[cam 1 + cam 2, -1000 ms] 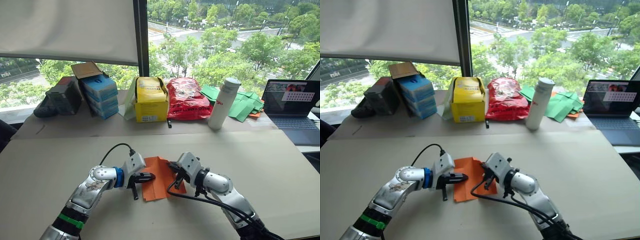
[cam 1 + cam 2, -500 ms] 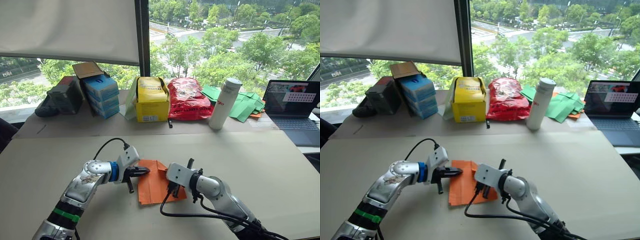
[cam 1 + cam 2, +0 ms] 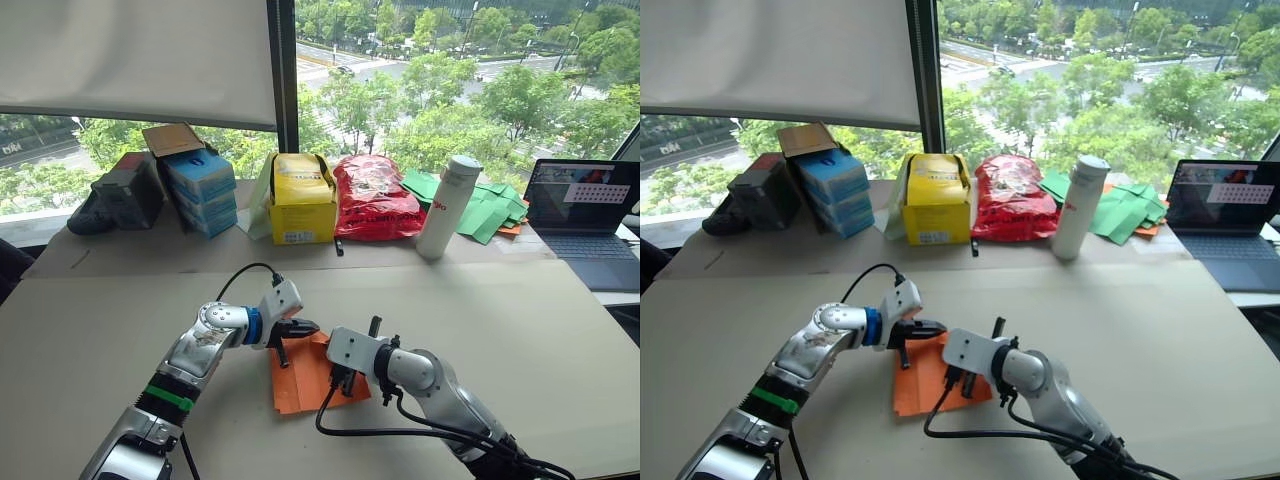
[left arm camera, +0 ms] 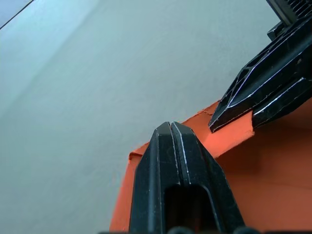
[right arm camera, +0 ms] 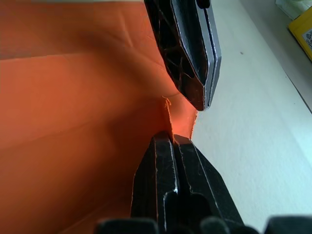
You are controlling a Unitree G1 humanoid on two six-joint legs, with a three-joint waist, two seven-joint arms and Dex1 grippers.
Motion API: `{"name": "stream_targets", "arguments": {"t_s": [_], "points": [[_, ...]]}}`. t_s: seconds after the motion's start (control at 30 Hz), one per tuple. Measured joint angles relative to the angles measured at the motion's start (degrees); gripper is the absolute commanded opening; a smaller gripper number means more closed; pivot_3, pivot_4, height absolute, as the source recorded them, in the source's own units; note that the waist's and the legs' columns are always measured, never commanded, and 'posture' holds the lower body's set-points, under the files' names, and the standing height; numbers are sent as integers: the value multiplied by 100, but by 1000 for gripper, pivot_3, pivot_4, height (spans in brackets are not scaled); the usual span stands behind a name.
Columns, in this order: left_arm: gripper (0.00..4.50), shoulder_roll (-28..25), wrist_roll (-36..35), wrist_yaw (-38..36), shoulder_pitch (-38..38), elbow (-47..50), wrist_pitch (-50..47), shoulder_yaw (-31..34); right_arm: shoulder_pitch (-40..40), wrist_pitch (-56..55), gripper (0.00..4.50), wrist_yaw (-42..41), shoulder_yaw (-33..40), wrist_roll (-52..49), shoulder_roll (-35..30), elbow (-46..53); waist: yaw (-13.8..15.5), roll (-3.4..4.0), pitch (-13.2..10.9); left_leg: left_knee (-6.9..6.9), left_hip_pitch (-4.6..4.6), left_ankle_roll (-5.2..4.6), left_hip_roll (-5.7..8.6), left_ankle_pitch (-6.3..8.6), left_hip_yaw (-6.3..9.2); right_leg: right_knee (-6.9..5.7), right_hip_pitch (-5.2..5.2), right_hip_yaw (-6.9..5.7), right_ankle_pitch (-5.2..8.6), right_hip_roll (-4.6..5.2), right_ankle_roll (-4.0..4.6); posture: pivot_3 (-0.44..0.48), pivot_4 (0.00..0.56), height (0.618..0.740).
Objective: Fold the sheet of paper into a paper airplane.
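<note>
Since half a second ago, left hand (image 3: pixel 305 327) moved in from the paper's left edge to its far edge, now tip to tip with the right hand (image 5: pixel 171 137). Right hand much where it was. Sheet of paper (image 3: pixel 305 375) slightly shifted under them, far edge now partly covered.

Both hands with fingers pressed together, tips down on the orange paper near its far corner, only the right pinching a flap of it; left fingertips (image 4: pixel 170 127) just at the folded edge.

Flat on the pale surface (image 3: pixel 520 330), directly beneath both hands. Folded, roughly rectangular, long axis running away from the robot and tilted a little rightward; no clear point visible.
</note>
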State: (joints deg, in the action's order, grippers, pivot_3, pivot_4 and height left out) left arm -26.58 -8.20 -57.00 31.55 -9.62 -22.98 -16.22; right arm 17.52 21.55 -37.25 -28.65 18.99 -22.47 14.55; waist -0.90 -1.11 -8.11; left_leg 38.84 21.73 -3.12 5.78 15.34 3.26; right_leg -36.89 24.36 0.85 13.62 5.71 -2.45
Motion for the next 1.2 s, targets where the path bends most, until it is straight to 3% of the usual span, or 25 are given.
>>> {"name": "stream_targets", "arguments": {"t_s": [0.57, 0.6, 0.73, 0.93, 1.13, 1.2], "points": [[0, 101, 671, 26, 239, -694, 951, -271, 52, 2, 36, -157, 0, 20, 5, -36, 13, -11, 12, 0, -11, -1, 0, 1, 0, 0, -10, -1, 0, 0, 0, 0, 150, 740], [0, 98, 707, 27, 222, -694, 1009, -278, 70, 17, 612, -174, 10, 9, 7, -42, 11, -11, 13, 0, -12, -1, 0, 1, 0, 0, -10, 0, 0, 0, 0, 0, 150, 740], [0, 101, 788, 64, 165, -669, 1141, -295, 110, 455, 1924, -413, 186, -309, 172, 84, 11, -13, 18, 0, -13, -6, -2, 4, 0, -1, -11, 0, 0, -1, 0, 0, 150, 740], [0, 113, 790, 141, 101, -620, 1178, -271, 228, 1662, 1924, -891, 919, -1558, 446, 647, 14, -13, 18, 2, -8, -22, -2, 13, 0, 0, -8, 0, 0, 0, 0, 0, 150, 740], [0, 158, 785, 193, 2, -597, 1236, -214, 576, 2135, 1924, -713, 1306, -2043, 580, 664, 15, -13, 18, 2, -10, -23, -1, 14, 1, -5, -8, 0, 0, 3, 0, 0, 150, 740], [0, 157, 784, 198, -41, -585, 1285, -185, 636, 2140, 1067, -552, 1215, -2004, 568, 412, 9, -13, 18, 1, -10, -20, -1, 12, 1, -5, -7, 0, -1, 4, 1, 0, 150, 740]]}}
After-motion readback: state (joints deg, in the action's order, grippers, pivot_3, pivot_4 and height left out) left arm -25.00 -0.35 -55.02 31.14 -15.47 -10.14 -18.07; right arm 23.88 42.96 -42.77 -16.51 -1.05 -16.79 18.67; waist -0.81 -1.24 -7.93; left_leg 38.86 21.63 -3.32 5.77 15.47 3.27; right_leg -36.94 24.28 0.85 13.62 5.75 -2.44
